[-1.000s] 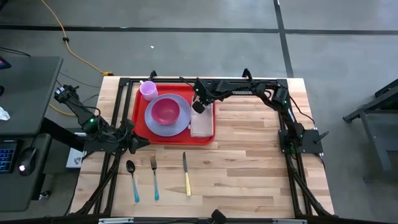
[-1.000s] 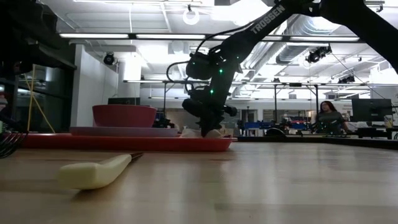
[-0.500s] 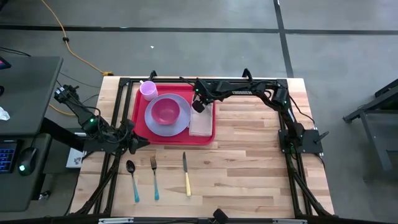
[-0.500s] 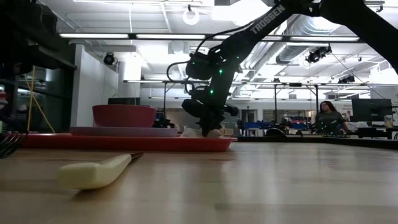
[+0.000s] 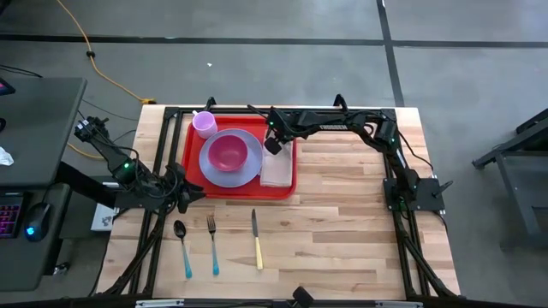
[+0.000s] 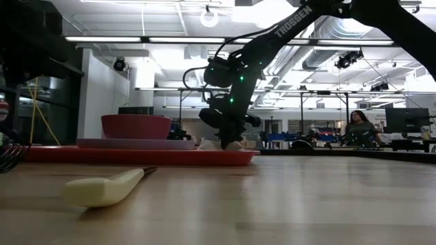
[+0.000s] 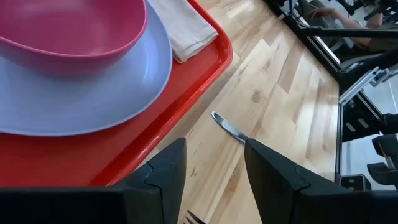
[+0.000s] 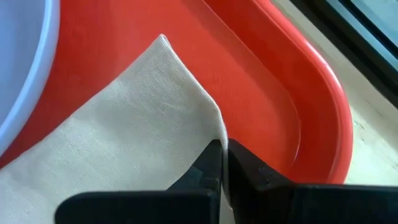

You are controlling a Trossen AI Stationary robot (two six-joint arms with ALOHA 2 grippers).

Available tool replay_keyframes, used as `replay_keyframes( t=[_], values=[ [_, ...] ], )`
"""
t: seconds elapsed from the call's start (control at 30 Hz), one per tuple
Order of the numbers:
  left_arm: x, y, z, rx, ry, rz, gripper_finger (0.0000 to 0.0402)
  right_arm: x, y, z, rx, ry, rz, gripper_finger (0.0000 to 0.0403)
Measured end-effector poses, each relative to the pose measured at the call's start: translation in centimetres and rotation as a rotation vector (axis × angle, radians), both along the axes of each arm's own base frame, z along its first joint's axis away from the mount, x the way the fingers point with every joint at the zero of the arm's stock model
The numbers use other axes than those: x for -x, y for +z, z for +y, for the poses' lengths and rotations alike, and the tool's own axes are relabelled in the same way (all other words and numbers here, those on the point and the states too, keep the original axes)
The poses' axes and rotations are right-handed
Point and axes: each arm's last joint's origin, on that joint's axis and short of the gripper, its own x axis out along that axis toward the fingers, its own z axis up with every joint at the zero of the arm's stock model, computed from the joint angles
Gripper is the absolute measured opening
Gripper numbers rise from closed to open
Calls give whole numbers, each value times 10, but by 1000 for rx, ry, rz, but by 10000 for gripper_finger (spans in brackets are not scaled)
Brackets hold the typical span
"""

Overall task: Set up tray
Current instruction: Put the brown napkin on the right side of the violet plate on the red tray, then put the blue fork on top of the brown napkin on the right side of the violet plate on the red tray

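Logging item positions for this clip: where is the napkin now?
In the high view the napkin lies on the tray's right side, beside the plate, its far corner pinched in the right gripper.

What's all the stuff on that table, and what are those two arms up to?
tray: one, red, far half of the wooden table
plate: one, lavender, on the tray
bowl: one, pink, on the plate
cup: one, lavender, tray's far-left corner
napkin: one, beige, tray's right side
spoon: one, teal handle, table in front of the tray
fork: one, teal handle, beside the spoon
knife: one, yellow handle, right of the fork
left claw: open, empty, by the tray's near-left corner
right claw: shut, pinching a napkin corner
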Motion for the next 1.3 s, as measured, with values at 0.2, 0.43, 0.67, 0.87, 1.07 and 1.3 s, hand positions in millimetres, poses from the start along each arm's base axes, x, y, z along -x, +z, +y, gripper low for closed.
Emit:
replay_keyframes(
  t=[0.2, 0.43, 0.67, 0.87, 1.07, 1.3],
  values=[
    [1, -1, 0, -5, -1, 8, 193, 0, 0, 0, -12, 10, -6, 1],
    [1, -1, 1, -4, -5, 17, 193, 0, 0, 0, -58, 49, -22, 1],
    [1, -2, 1, -4, -7, 20, 193, 0, -1, -1, -91, 64, -33, 13],
    [1, -2, 0, 12, -29, 33, 193, 3, -1, -6, -88, 49, -27, 86],
    [1, -2, 0, 13, -31, 34, 193, 6, -1, -10, -80, 61, -14, 140],
    [1, -2, 0, 14, -40, 42, 193, 4, 12, -11, -63, 88, -15, 153]
  ],
)
